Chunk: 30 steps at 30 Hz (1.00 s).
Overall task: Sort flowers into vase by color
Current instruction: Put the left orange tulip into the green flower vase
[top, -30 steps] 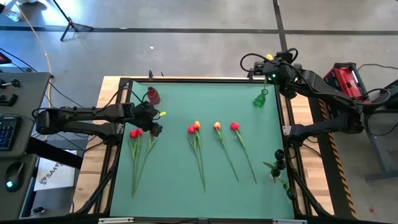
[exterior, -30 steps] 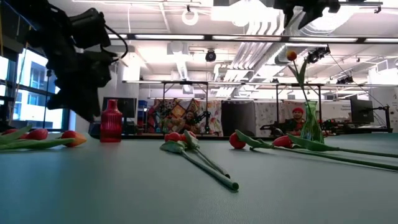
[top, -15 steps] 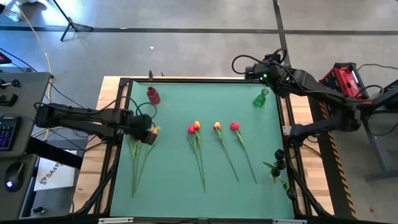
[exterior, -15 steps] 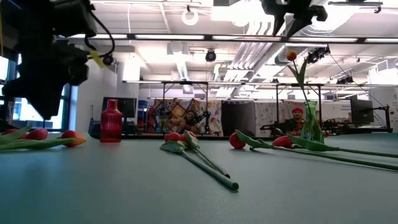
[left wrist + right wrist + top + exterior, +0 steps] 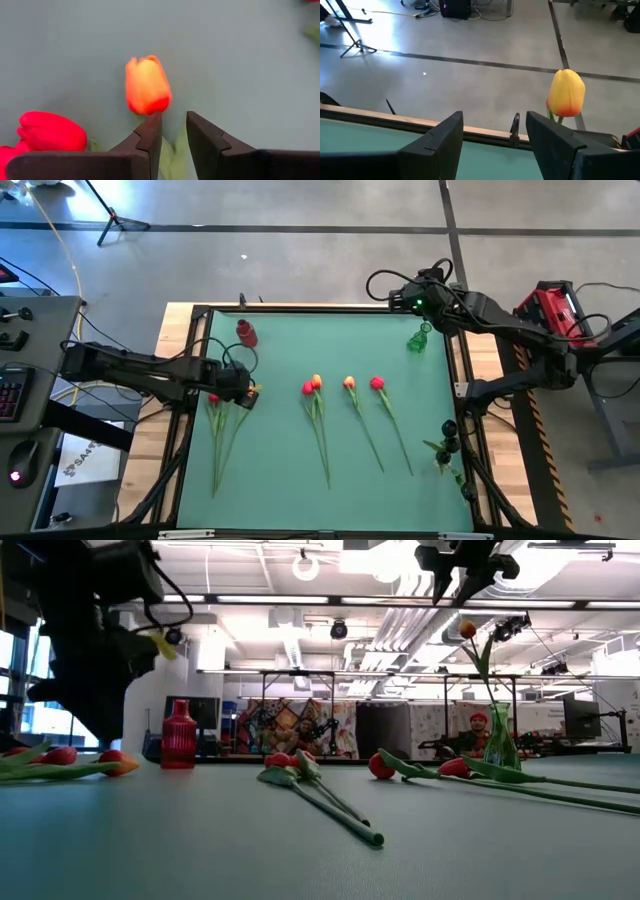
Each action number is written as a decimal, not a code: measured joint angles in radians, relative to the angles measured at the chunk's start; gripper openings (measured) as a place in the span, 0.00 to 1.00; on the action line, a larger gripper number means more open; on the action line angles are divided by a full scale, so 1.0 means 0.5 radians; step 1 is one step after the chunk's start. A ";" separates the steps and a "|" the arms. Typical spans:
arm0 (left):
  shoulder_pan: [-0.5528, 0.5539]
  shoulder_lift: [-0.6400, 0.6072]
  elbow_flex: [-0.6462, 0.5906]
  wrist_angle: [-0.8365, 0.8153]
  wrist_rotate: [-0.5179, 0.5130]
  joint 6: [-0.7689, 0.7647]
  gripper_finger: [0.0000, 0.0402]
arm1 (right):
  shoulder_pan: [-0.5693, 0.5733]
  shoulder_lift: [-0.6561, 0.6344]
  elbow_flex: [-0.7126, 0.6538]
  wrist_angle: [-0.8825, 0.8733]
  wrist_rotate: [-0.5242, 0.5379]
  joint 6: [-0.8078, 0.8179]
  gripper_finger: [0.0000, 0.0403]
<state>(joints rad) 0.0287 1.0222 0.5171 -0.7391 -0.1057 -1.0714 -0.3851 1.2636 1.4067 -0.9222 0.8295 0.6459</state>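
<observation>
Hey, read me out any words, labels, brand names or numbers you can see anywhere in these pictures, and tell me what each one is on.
White sheet on the floor left of the table, high view: dark print, too small to read.
Red vase, green vase, tulips, table mat: no text visible.
Both wrist views: no text.
Room behind the table, low view: nothing legible.

In the left wrist view the orange tulip's (image 5: 147, 86) stem disappears behind the left claw (image 5: 174, 131); whether it is pinched cannot be told. The red tulip (image 5: 50, 132) is cut off lower left.
</observation>
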 joint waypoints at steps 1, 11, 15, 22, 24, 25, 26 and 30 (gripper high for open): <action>0.013 0.033 0.000 -0.003 0.006 0.003 0.19 | 0.000 0.000 0.000 0.000 -0.001 0.000 0.51; 0.049 0.293 0.000 0.029 0.106 0.056 0.19 | 0.000 0.000 0.000 0.000 -0.009 -0.036 0.51; 0.048 0.332 0.000 0.099 0.216 0.051 0.19 | 0.000 0.000 0.000 -0.001 -0.010 -0.038 0.51; 0.047 0.340 0.000 0.100 0.184 0.005 0.19 | 0.000 0.000 0.000 0.000 -0.015 -0.056 0.51; 0.047 0.361 0.000 0.102 0.133 0.031 0.19 | 0.000 -0.001 0.000 0.000 -0.015 -0.084 0.51; 0.050 0.378 0.000 0.111 0.127 0.050 0.19 | 0.000 -0.001 0.000 0.000 -0.015 -0.089 0.51; 0.054 0.397 0.000 0.122 0.126 0.069 0.19 | 0.000 -0.001 0.000 -0.001 -0.015 -0.089 0.51; 0.060 0.488 0.002 0.179 0.134 0.142 0.15 | 0.000 -0.001 0.000 0.000 -0.015 -0.089 0.51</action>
<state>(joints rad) 0.0589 1.2660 0.5182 -0.6496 -0.0387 -1.0003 -0.3851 1.2633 1.4067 -0.9222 0.8219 0.6014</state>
